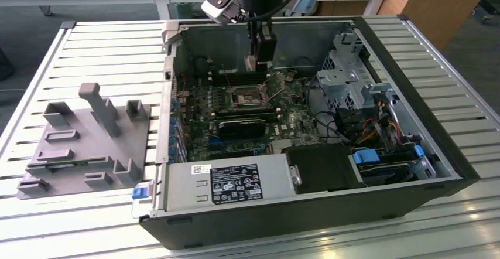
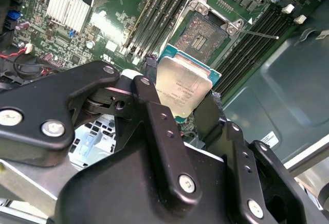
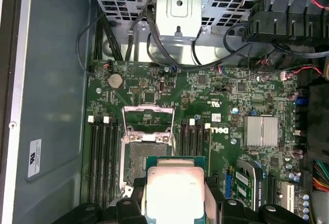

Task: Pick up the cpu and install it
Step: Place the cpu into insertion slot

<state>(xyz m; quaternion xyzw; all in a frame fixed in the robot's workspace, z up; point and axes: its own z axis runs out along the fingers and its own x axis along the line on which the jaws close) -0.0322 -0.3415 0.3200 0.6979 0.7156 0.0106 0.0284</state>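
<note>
My gripper (image 1: 257,63) hangs inside the open computer case, shut on the cpu (image 2: 182,84), a flat square chip with a shiny silver top and a thin edge. In both wrist views the black fingers (image 2: 149,96) press on two opposite sides of the chip. The cpu (image 3: 175,189) hovers above the motherboard, close beside the open socket (image 3: 146,158), whose metal load plate (image 3: 148,117) is flipped up. From the exterior view, the socket (image 1: 248,96) lies just below the gripper.
The case wall (image 1: 173,83) rises around the motherboard. Empty memory slots flank the socket. A black card (image 1: 246,124), a power supply (image 1: 219,183), a drive cage (image 1: 348,71) and loose cables (image 1: 375,124) crowd the case. A grey fixture tray (image 1: 55,156) sits on the exterior view's left.
</note>
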